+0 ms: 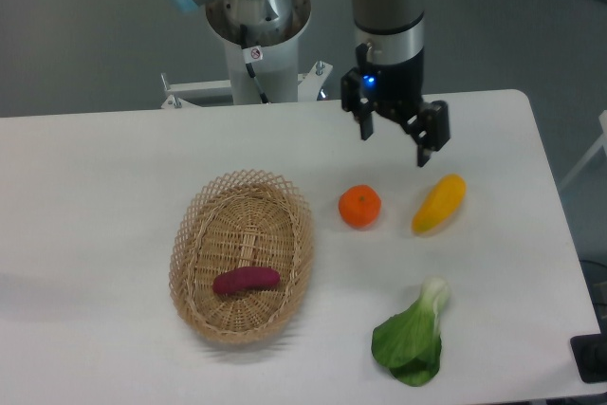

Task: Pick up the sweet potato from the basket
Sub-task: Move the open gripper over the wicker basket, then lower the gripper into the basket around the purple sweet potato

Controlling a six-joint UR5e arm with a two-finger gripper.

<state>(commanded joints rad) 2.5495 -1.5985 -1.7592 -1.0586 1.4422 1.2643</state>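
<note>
Above the table (pixel 114 168), well apart from the basket (pixel 194 244) and its sweet potato (pixel 246 280), gripper (pixel 395 145) wide, empty

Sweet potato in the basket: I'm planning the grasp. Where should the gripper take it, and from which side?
Probably at the middle of the sweet potato, coming straight down. It lies flat on the floor of the basket, long axis roughly left-right, so the fingers would close across its narrow width. The raised rim blocks a sideways approach. The gripper hangs open, away.
</note>
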